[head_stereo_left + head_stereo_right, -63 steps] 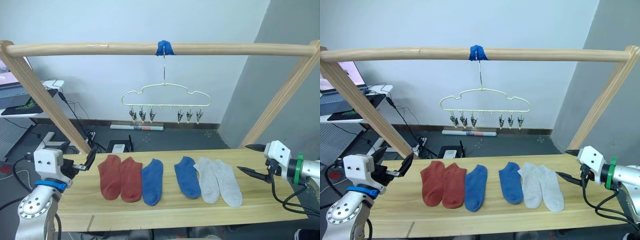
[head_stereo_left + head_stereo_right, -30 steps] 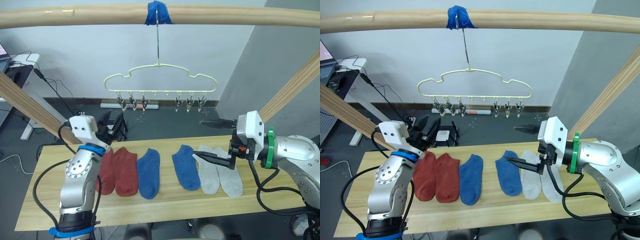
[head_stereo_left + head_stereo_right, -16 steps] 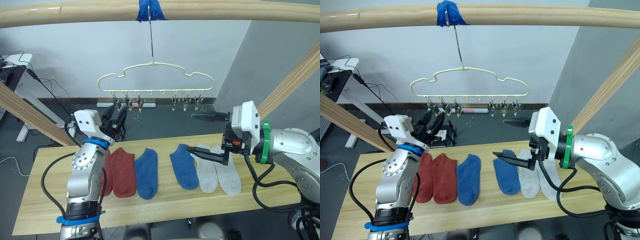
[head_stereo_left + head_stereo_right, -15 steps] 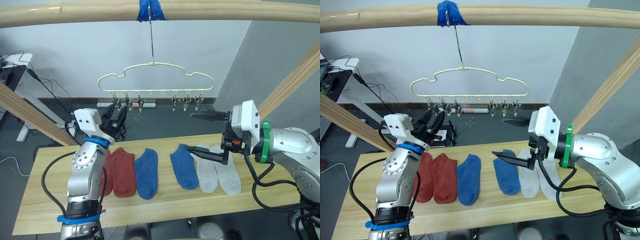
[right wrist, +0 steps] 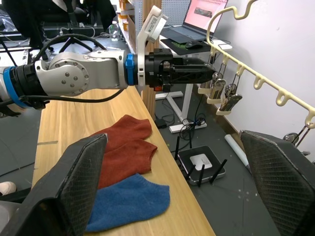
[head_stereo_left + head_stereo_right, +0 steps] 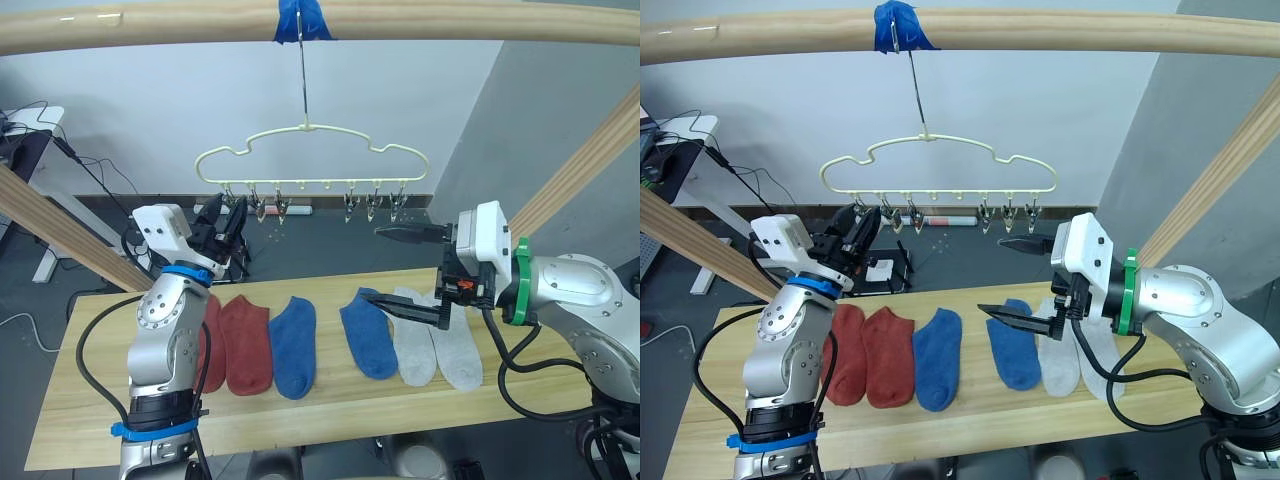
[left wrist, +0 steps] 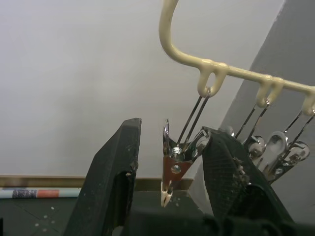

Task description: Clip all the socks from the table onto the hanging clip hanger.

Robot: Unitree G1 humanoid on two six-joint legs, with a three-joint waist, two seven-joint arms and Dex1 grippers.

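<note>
while left pincer (image 7: 170, 191) (agape) straddles end clip (image 7: 179, 157).

From the head we are looking forward and down with two eyes set side by side, taking in the table (image 6: 330, 405) across the lower frame and the clip hanger (image 6: 310, 165) at upper centre. From the left wrist we are sitting very near, peering up between the fingers at the hanger's end clip (image 7: 178, 160). From the right wrist we are looking across the table from farther back, sharing the hanger (image 5: 256, 78) at upper right, the rust-red socks (image 5: 123, 147) and the left gripper (image 5: 209, 73)
</note>
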